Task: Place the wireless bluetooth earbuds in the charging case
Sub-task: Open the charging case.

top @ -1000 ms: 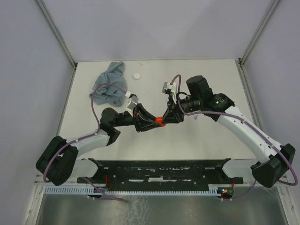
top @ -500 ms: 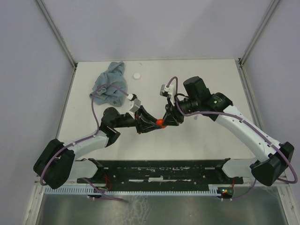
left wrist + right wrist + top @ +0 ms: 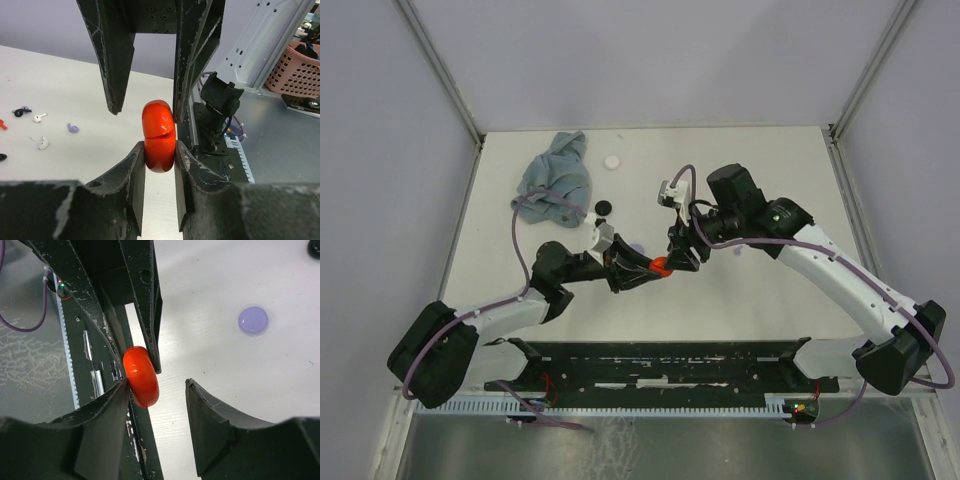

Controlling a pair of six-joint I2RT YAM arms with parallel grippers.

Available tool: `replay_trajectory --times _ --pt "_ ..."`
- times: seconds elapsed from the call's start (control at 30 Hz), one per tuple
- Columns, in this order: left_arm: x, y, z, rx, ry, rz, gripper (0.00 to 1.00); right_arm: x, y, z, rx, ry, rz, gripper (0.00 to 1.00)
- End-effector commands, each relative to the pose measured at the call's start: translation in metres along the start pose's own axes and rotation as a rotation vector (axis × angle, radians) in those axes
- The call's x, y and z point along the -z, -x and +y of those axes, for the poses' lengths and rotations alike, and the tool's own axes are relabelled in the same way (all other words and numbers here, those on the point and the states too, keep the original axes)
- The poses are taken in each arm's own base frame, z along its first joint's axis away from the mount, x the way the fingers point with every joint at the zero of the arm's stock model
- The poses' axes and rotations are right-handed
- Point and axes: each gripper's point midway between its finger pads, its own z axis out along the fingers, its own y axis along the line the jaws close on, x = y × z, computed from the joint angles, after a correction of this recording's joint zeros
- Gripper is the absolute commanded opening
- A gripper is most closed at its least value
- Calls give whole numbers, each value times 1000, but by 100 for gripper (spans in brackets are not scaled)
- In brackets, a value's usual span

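A glossy red charging case [image 3: 159, 135] hangs above the table, pinched at its lower end between my left gripper's [image 3: 159, 165] pads; a seam runs across its middle. In the top view the case [image 3: 660, 266] sits between both grippers. My right gripper [image 3: 156, 385] stands open around the case [image 3: 141, 376]: one finger [image 3: 117, 395] is against it, the other stands well apart. The earbuds lie on the table in the left wrist view: two white ones [image 3: 37, 118], a lavender one [image 3: 73, 128] and a black one [image 3: 20, 111].
A crumpled blue-grey cloth [image 3: 555, 178] lies at the back left, with a white disc [image 3: 611, 161] and a black disc [image 3: 604, 208] near it. A lavender disc [image 3: 253, 320] rests on the table beyond the right fingers. The black base rail [image 3: 660, 365] runs along the near edge.
My right gripper's jaws have spread apart and let go of the red case. The left gripper keeps its hold and has shifted slightly toward the near side, uncovering the black disc.
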Motion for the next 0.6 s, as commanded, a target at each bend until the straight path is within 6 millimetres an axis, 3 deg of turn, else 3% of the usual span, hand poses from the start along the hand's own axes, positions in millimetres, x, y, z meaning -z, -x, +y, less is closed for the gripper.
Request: replay_trajectory --times 0.0,0.37,0.57 --pt "1 18 -12 -169 -41 -79 3 10 29 -15 80 -100 -70 57" --pt "6 9 -7 -232 6 -80 3 13 35 -35 36 -216 -83 60" --pt "23 -5 27 -264 231 -67 3 20 31 -58 -15 -353 -53 70"
